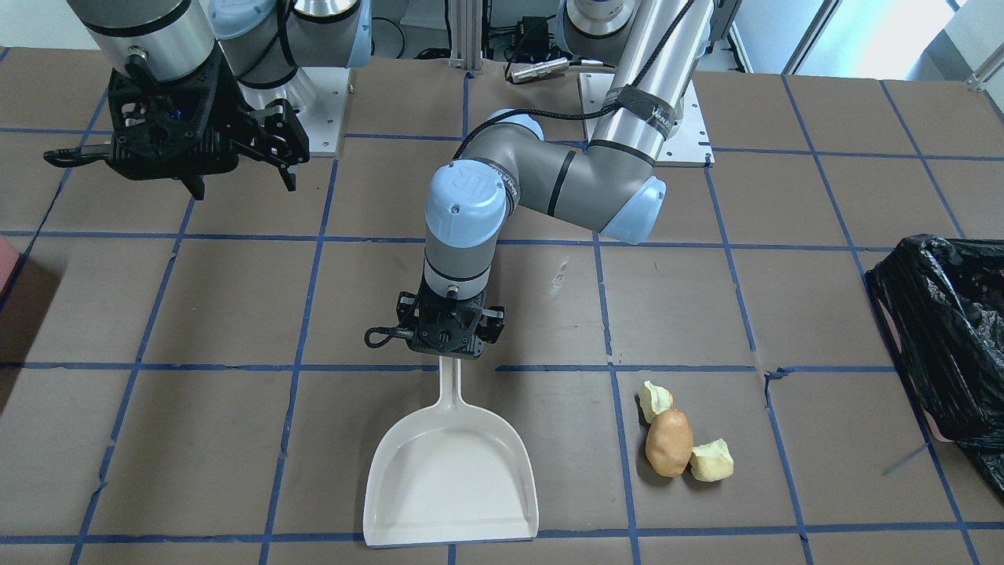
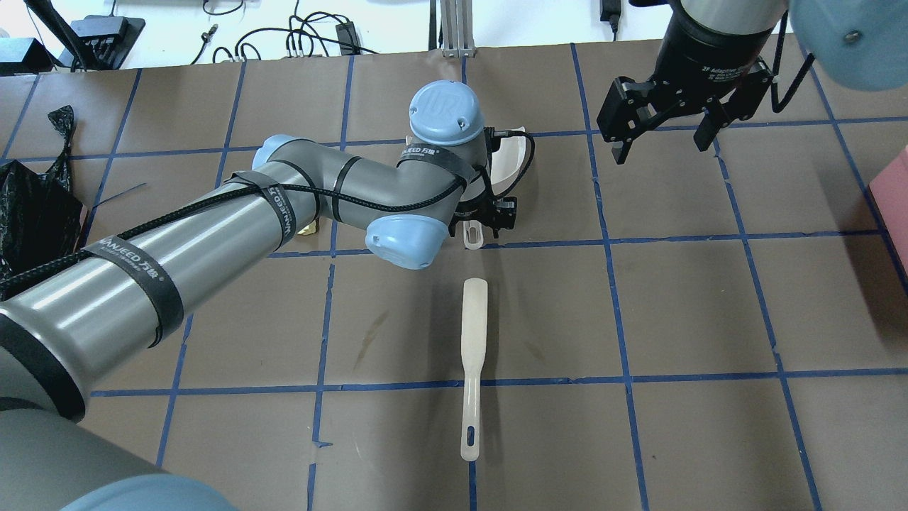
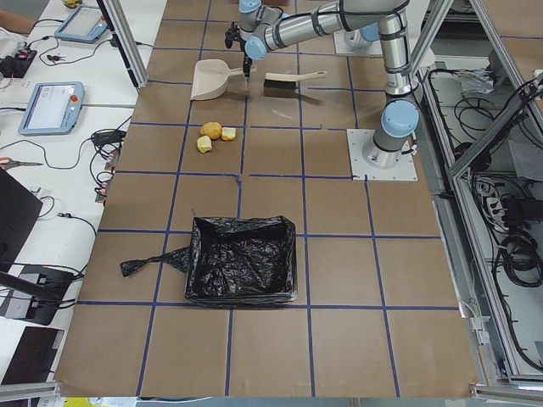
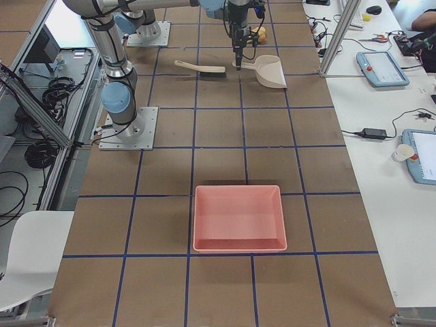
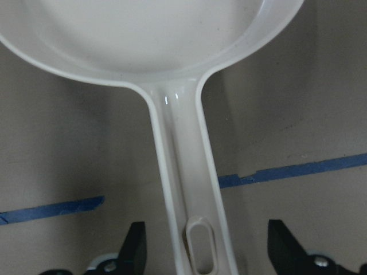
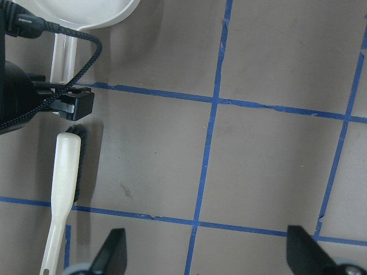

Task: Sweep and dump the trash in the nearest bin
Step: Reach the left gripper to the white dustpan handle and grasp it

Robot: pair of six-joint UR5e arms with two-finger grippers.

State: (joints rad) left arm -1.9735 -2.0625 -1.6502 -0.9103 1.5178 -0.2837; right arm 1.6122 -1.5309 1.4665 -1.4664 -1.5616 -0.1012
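Task stands at its opening step: nothing is swept and nothing is dumped. The trash (image 1: pixel 669 442), a tan lump with two pale chunks close against it, lies on the table (image 1: pixel 235 314) beside the dustpan (image 1: pixel 451 479), apart from it and outside its mouth. The left gripper (image 5: pixel 210 255) is lowered over the dustpan handle (image 5: pixel 186 172) with its jaws apart, one finger on each side and neither touching it, so no grasp is made. The right gripper (image 2: pixel 661 135) hangs above the table, jaws apart, holding nothing. The brush (image 2: pixel 472 355) lies flat on the table on the robot's side of the pan, not taken up. Remaining, in my judgement: close on the handle, take up the brush, sweep the three pieces into the pan, then carry and tip it into the bin (image 3: pixel 254 225), whose black bag sits toward the robot's left, the side the trash is on. A pink tray (image 4: pixel 238 187) lies toward the opposite end, farther from the trash. The front-facing view shows the trash and the whole pan but no brush. The overhead view shows the whole brush, while the left arm hides most of the pan and nearly all the trash. Only the left wrist view settles the gap between fingers and handle.
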